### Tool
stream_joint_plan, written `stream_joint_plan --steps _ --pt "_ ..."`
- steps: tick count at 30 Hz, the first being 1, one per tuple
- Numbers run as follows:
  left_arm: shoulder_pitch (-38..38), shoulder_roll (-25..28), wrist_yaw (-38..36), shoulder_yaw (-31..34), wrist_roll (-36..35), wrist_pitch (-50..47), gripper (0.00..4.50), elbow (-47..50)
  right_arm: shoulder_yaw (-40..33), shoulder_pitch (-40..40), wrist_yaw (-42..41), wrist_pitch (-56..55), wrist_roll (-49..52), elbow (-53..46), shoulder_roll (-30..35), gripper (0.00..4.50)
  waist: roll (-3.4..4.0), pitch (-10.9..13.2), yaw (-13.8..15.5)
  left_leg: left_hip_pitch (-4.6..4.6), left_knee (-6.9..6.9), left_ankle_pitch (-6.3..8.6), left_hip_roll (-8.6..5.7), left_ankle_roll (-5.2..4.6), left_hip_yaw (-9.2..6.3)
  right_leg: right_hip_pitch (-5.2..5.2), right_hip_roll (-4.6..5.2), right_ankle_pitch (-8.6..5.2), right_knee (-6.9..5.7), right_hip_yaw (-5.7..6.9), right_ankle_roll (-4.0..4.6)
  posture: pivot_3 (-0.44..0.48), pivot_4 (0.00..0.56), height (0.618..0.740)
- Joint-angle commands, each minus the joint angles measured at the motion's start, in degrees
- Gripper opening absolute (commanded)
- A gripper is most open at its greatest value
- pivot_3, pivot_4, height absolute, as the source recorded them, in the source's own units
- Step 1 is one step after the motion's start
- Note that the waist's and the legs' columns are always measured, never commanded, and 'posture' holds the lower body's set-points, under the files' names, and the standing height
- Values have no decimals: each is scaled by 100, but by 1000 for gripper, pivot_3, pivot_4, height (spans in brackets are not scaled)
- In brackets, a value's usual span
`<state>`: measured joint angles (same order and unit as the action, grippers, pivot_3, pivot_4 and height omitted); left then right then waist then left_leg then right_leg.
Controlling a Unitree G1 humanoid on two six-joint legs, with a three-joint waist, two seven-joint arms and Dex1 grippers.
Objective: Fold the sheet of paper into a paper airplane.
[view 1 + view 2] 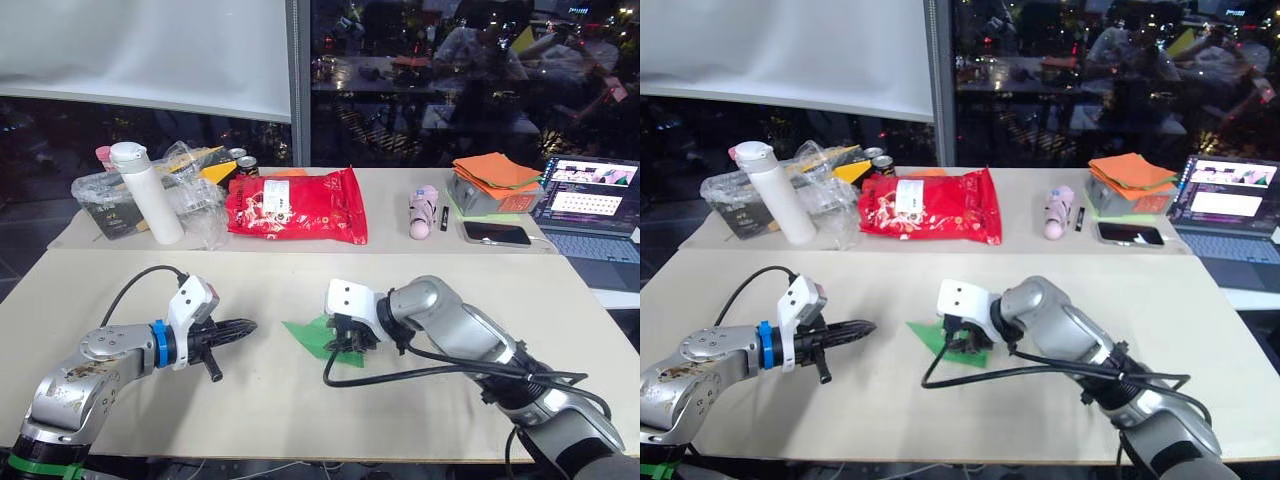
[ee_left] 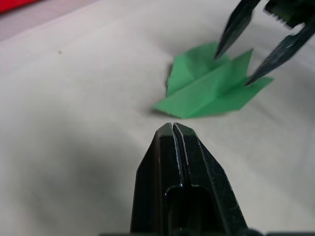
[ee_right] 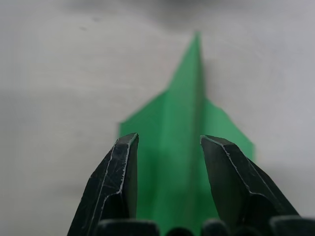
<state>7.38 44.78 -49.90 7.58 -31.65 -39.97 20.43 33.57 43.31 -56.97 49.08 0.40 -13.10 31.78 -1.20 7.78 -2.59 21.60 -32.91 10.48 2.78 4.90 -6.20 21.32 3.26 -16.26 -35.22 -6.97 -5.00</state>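
Observation:
The sheet of paper lies flat on the beige table (image 1: 120, 290) as a creased bright green wedge with a pointed nose, the paper airplane (image 1: 308, 334) (image 2: 211, 91) (image 3: 183, 123). My right gripper (image 1: 350, 345) (image 3: 169, 141) hangs open just over its rear part. Its two fingers straddle the centre crease, and the nose points away from them. I cannot tell whether the tips touch the paper. My left gripper (image 1: 244, 325) (image 2: 172, 127) is shut on nothing. It rests low over the table a short way left of the plane, pointing at it.
At the back stand a white bottle (image 1: 145, 190), a clear plastic bag of items (image 1: 195, 190), a red packet (image 1: 295, 205), a pink object (image 1: 424, 212), an orange paper stack (image 1: 495, 172), a phone (image 1: 495, 233) and a laptop (image 1: 590, 198). A black cable (image 1: 400, 370) trails under the right arm.

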Motion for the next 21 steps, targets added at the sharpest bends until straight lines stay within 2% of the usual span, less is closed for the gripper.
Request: stream_joint_plan --steps 1,8,11,15,18,21 --pt "89 36 58 113 -23 59 0 149 78 30 93 -102 -112 40 -57 2238 0 0 -4 1 0 0 0 0 0 0 0 0 0 0 0 0 150 732" --pt "143 2 118 58 -60 22 0 178 38 -90 256 56 -92 92 -221 2238 0 0 -11 -2 0 0 0 0 0 1 -1 0 -4 0 -1 0 150 732" --pt "339 -254 229 152 -274 -67 0 -7 10 -133 361 52 -98 162 -320 1456 0 0 -7 0 0 0 0 0 0 1 0 0 -4 -1 -1 0 150 732" --pt "453 -316 210 6 -156 5 0 -180 -113 -98 436 48 -78 235 -362 83 -1 -1 -7 0 -1 0 0 0 0 1 -1 1 -5 0 -1 0 150 732" --pt "570 -371 181 -121 -85 87 0 -353 -502 -144 429 79 181 378 -412 37 -1 -1 -6 0 -1 0 0 0 0 0 -1 1 -5 0 -1 0 150 732" --pt "728 -470 178 -237 -6 180 0 -531 -1187 72 456 104 429 864 -265 37 -1 -1 -1 -1 -2 0 0 0 0 -3 -1 1 -5 1 -1 0 150 732"
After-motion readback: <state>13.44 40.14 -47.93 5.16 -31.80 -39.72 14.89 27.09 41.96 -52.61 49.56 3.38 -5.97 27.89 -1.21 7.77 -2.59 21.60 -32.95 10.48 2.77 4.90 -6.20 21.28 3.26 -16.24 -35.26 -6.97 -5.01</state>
